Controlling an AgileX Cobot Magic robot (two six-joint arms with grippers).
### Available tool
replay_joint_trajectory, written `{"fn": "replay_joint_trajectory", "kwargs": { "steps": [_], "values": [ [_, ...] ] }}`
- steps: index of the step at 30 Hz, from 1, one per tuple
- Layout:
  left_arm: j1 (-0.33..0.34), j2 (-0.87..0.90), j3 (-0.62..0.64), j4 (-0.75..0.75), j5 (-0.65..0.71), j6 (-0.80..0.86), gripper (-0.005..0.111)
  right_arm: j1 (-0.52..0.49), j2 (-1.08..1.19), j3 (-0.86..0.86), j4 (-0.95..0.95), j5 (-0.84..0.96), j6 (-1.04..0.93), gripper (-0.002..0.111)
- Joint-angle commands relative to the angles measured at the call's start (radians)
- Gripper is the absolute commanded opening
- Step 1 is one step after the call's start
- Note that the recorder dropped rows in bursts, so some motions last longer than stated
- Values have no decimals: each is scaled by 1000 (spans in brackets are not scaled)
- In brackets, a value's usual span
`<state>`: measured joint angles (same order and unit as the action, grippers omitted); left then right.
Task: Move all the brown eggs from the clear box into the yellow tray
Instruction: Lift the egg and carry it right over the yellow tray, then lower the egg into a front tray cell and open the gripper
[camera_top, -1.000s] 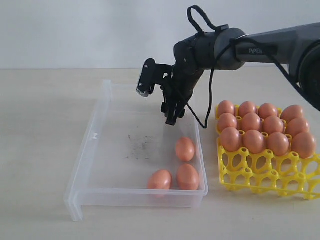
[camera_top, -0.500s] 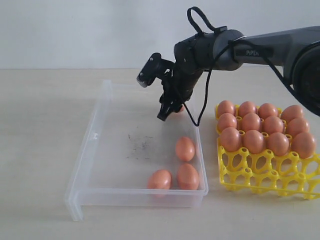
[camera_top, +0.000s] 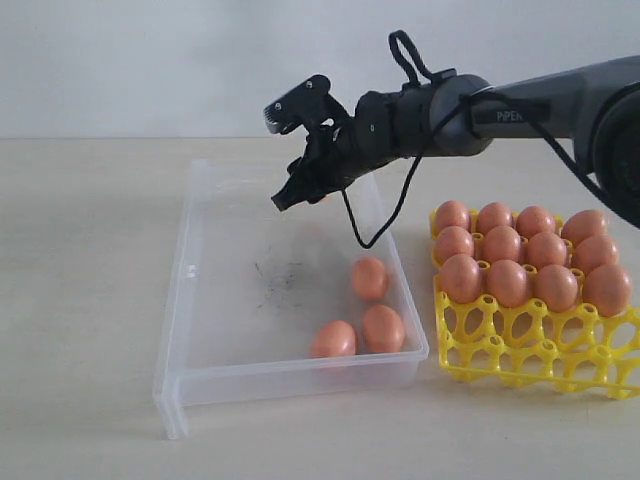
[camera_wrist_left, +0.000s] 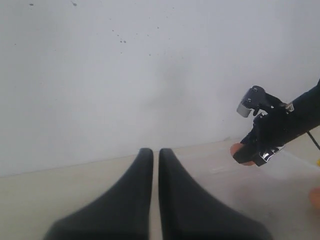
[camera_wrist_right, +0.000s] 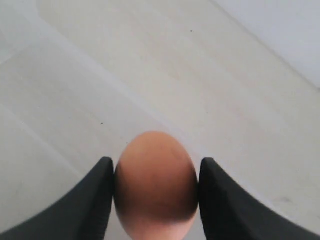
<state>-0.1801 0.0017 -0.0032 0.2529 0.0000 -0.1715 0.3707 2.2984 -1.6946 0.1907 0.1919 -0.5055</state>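
I work on a pale, sandy surface (camera_top: 80, 250). A plain white wall (camera_top: 150, 60) stands behind it, at 12 o'clock.

we find the box (camera_top: 230, 300) on the table (camera_top: 80, 250), with the tray (camera_top: 500, 355) just beside it on the right. three eggs lie in the box near its near right corner: one egg (camera_top: 369, 278) behind, two more in front of it by the near wall. twelve eggs (camera_top: 520, 265) sit in the tray's far rows. above the box's far end hangs the right gripper (camera_top: 292, 195), an egg (camera_wrist_right: 155, 187) between its fingers.
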Motion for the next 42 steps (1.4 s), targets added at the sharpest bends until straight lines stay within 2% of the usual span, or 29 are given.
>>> {"fn": "replay_joint_trajectory", "kwargs": {
  "steps": [1,3,5,6,7,8,9,10,11,12,13,22,26,31,42],
  "values": [
    [-4,-2,3,-2,0,1,4,18,-60,116,-7,-227,-156,0],
    [-4,-2,3,-2,0,1,4,18,-67,158,-27,-312,-153,0],
    [-4,-2,3,-2,0,1,4,17,-68,208,-191,-443,61,0],
    [-4,-2,3,-2,0,1,4,17,-76,255,-293,-583,288,0],
    [-4,-2,3,-2,0,1,4,17,-81,278,-315,-665,367,0],
    [-4,-2,3,-2,0,1,4,10,-103,344,-358,-839,530,0],
    [-4,-2,3,-2,0,1,4,6,-111,384,-371,-915,589,0],
    [-4,-2,3,-2,0,1,4,-2,-133,475,-382,-1096,674,0],
    [-4,-2,3,-2,0,1,4,-6,-141,515,-382,-1162,689,0],
    [-4,-2,3,-2,0,1,4,-23,-168,619,-384,-1331,695,0],
    [-4,-2,3,-2,0,1,4,-39,-190,706,-383,-1413,695,0],
    [-4,-2,3,-2,0,1,4,-142,-539,1227,-375,-1413,710,0],
    [-4,-2,3,-2,0,1,4,-144,-678,1407,-380,-1413,734,0],
    [-4,-2,3,-2,0,1,4,-144,-740,1525,-487,-1413,738,0],
    [-4,-2,3,-2,0,1,4,-144,-740,1647,-401,-1413,754,0]
  ]
}}
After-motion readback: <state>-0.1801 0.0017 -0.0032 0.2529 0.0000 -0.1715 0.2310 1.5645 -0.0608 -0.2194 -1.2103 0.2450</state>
